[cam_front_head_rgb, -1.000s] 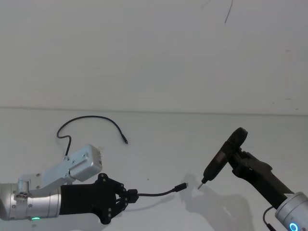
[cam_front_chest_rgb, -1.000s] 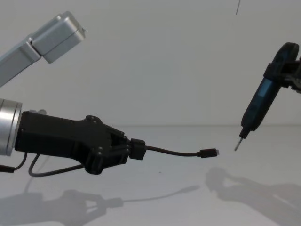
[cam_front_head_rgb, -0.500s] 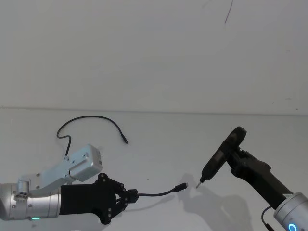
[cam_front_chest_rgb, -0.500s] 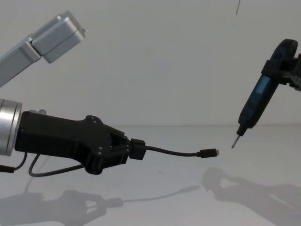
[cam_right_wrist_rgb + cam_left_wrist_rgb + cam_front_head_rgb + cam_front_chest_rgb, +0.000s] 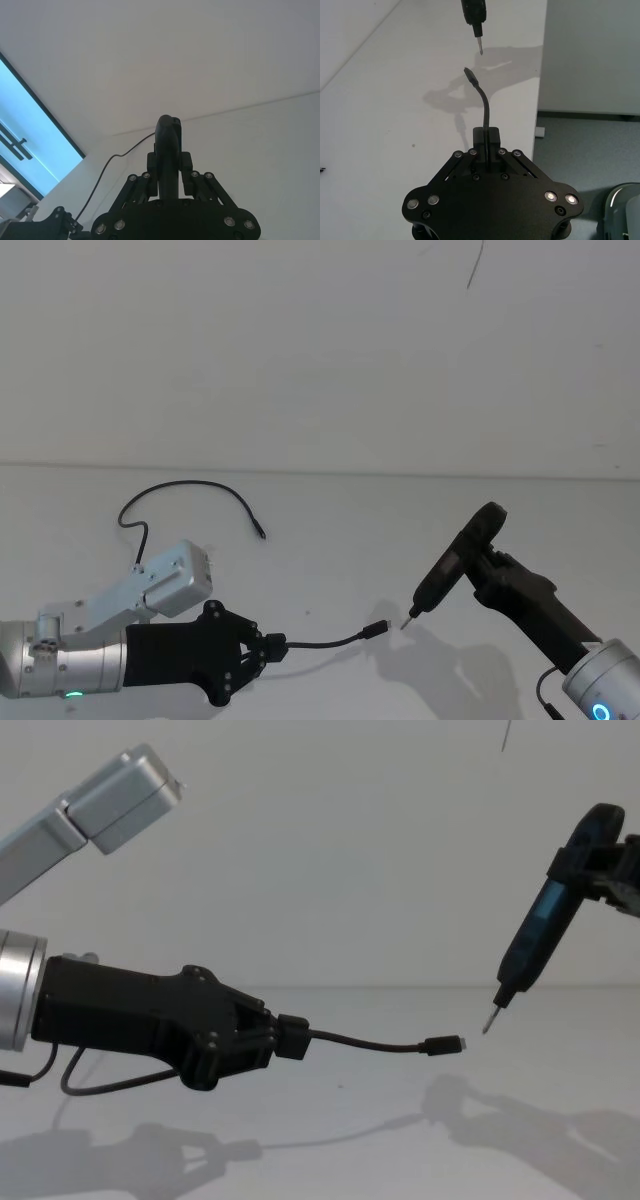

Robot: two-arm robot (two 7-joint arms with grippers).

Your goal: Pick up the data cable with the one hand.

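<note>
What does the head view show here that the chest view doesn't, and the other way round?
Head view alone: the data cable's far loop lying on the table, ending in a second plug.
Chest view alone: side-on, the held cable end hangs above the table, its plug level with the pen-like tool's tip.
Both: left gripper shut on the cable, right gripper holding the tool.

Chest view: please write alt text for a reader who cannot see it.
The left end effector holds the data cable, its free end pointing right above the white table. The right end effector's pen-like tool points its tip toward that end.
</note>
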